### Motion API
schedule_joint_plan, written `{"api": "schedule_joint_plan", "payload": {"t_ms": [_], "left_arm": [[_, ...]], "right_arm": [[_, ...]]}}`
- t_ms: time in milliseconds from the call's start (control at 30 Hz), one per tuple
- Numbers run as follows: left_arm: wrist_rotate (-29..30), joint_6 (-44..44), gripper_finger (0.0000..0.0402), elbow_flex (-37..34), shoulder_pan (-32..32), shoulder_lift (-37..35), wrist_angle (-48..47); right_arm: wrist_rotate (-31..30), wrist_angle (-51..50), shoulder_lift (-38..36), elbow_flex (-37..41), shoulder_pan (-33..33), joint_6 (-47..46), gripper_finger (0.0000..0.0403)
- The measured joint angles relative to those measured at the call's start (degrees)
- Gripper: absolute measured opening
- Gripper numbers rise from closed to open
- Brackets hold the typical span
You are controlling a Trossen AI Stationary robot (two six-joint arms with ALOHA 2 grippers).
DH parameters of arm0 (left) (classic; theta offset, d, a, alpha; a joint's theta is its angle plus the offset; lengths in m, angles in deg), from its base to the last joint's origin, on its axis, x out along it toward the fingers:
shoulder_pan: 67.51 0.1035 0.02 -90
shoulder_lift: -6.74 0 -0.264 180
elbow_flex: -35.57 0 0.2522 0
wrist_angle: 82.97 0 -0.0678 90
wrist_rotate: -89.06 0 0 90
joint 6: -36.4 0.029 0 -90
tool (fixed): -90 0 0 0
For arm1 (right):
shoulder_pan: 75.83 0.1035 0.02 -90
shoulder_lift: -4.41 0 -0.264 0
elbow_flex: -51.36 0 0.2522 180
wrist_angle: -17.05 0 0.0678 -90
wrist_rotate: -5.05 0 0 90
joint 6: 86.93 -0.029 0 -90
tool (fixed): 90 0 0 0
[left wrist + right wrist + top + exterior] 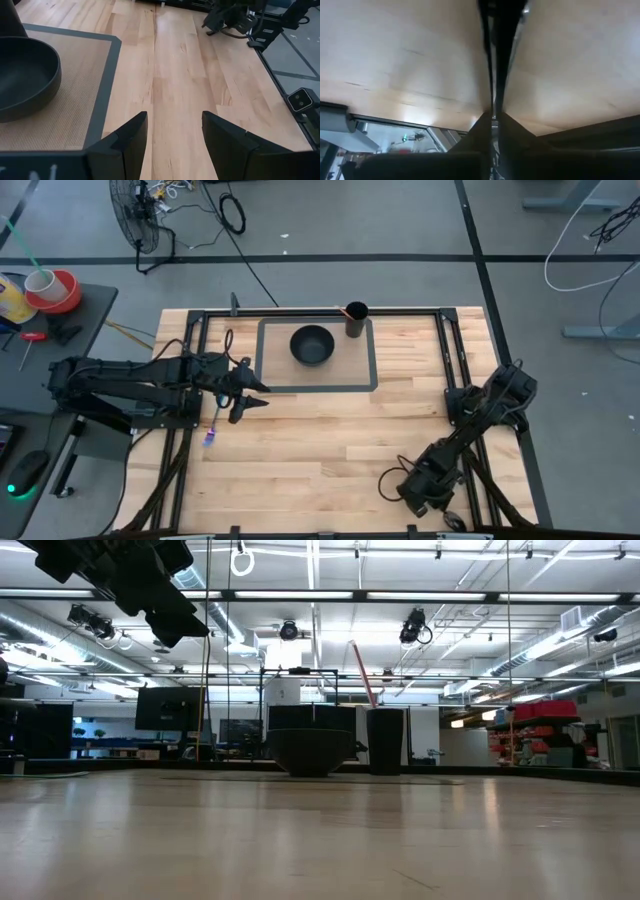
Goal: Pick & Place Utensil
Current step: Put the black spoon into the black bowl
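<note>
One bowl [312,345] and one cup [356,319] holding one utensil [343,310] sit on the mat [268,375]. The left pincer [256,392], apart, hovers beside the mat; the right pincer [494,116], together, moves far off.

Light wooden table [330,450], butcher-block planks, black rails down both sides; toward the far edge there's a tan mat [318,356] with a dark border lying flat on it; small blue-and-white thing [211,434] sits on the wood near the left side, can't tell what exactly
</note>
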Motion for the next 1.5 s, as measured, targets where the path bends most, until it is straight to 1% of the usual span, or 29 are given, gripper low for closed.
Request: {"api": "schedule_joint_plan", "payload": {"t_ms": [100,167,333,433,500,733,800,933,1067,1200,1333,1400,1500], "left_arm": [[0.00,0.02,0.0194,0.00,0.01,0.00,0.02],[0.00,0.07,0.0194,0.00,0.01,0.00,0.04],[0.02,0.55,0.0194,0.00,0.02,0.00,0.10],[0.04,0.85,0.0194,0.00,0.01,0.00,0.19],[0.04,0.86,0.0194,0.00,0.02,0.00,0.35],[0.04,0.85,0.0194,0.00,0.01,0.00,0.35],[0.04,0.87,0.0194,0.00,0.00,0.00,0.35],[0.04,0.85,0.0194,0.00,0.02,0.00,0.33],[0.04,0.85,0.0194,0.00,0.02,0.01,0.24],[0.04,0.85,0.0194,0.02,0.02,0.02,0.01],[0.04,0.85,0.0194,0.02,0.02,0.02,-0.13],[0.04,0.85,0.0194,0.02,0.02,0.00,-0.09],[0.04,0.85,0.0194,0.02,0.02,0.00,-0.40]], "right_arm": [[0.22,-0.46,-0.17,-0.31,-1.73,1.95,0.0012],[-0.77,-0.92,-0.45,-0.88,-3.36,3.39,0.0012],[-7.53,-3.43,-1.80,-3.60,-8.36,8.16,0.0012],[-12.79,-5.49,-1.94,-5.84,-11.88,13.27,0.0012],[-17.33,-6.57,-1.94,-7.39,-14.44,17.59,0.0012],[-37.23,-10.41,-1.96,-12.96,-23.43,33.00,0.0011],[-40.73,-10.79,-1.96,-13.64,-25.79,36.92,0.0011],[-42.36,-11.49,-1.50,-13.72,-29.90,43.40,0.0011],[-43.93,-11.01,-0.59,-13.73,-32.00,49.69,0.0010],[-47.70,-8.74,0.24,-13.76,-32.18,56.85,0.0009],[-49.55,-8.24,1.15,-13.92,-32.08,62.18,0.0010],[-49.92,-7.78,1.51,-13.97,-32.10,63.34,0.0018],[-51.52,-7.36,1.78,-13.87,-32.10,63.55,0.0040]]}}
